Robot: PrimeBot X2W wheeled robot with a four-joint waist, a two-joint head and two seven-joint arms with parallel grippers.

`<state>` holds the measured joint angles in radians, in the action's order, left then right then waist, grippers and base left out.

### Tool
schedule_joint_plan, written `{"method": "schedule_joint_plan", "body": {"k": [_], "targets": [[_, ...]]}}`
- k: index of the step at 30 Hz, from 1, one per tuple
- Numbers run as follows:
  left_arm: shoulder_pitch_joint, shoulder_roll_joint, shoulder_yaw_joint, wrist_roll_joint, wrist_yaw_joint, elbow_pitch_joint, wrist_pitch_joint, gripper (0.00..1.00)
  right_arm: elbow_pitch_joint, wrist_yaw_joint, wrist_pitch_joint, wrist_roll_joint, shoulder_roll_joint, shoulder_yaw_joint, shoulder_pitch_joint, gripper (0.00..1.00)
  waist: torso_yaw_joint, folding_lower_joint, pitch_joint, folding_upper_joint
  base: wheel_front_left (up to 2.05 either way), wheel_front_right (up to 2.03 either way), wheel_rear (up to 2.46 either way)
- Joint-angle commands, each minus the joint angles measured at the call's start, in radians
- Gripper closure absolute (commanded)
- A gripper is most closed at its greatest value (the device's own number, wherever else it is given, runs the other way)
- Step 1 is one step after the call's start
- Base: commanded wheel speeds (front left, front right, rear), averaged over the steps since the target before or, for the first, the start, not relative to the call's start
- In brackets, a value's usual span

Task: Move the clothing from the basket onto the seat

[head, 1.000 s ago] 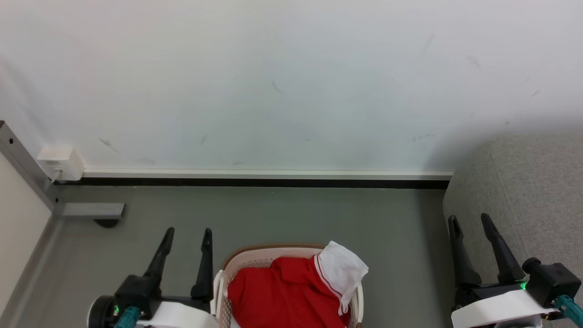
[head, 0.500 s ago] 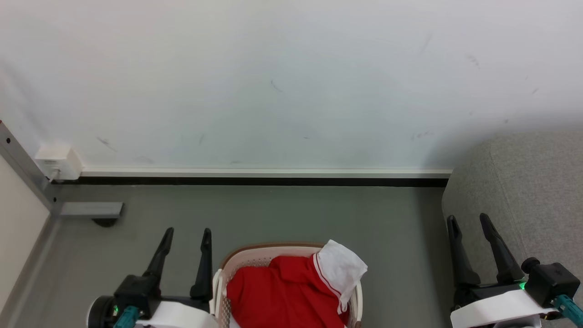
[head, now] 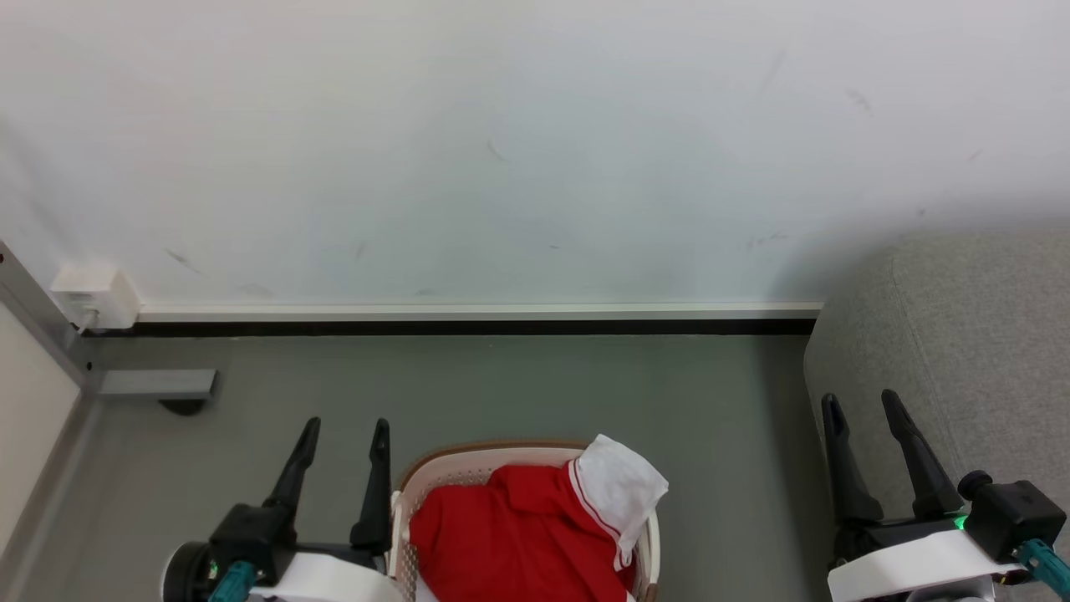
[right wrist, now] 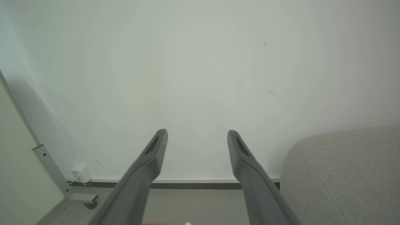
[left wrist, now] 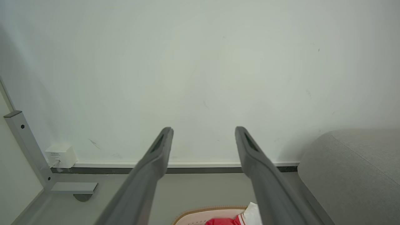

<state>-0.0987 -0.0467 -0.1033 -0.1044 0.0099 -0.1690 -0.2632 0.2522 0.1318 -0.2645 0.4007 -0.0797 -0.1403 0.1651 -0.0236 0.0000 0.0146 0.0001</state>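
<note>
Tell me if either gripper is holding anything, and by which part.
Nothing is held. The left gripper and right gripper both stand open and empty, and the clothing lies untouched in the basket.

Looks like a staged home corner inside a test room, not a lived-in house. Home cues: grey fabric seat, laundry basket of red clothing. Lab cues: bare scuffed white wall, plain grey floor, black-and-white skirting, bolted metal post (partition frame, I'd say), small white wall box with a cable.
</note>
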Motion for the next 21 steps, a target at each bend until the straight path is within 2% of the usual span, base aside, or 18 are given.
{"method": "schedule_joint_plan", "body": {"k": [1, 21], "targets": [[-0.009, -0.007, -0.001, -0.005, 0.000, 0.003, -0.002, 0.00, -0.006, -0.002, 0.000, -0.001, -0.008, 0.001, 0.016, 0.00, -0.003, 0.0000, 0.004, -0.0001, 0.00, 0.00, 0.00], [-0.074, -0.007, -0.021, -0.032, -0.008, 0.006, -0.002, 0.00, -0.043, -0.002, 0.000, 0.014, -0.047, 0.001, 0.084, 0.00, -0.039, 0.0000, 0.128, -0.0001, 0.00, 0.00, 0.00]]}}
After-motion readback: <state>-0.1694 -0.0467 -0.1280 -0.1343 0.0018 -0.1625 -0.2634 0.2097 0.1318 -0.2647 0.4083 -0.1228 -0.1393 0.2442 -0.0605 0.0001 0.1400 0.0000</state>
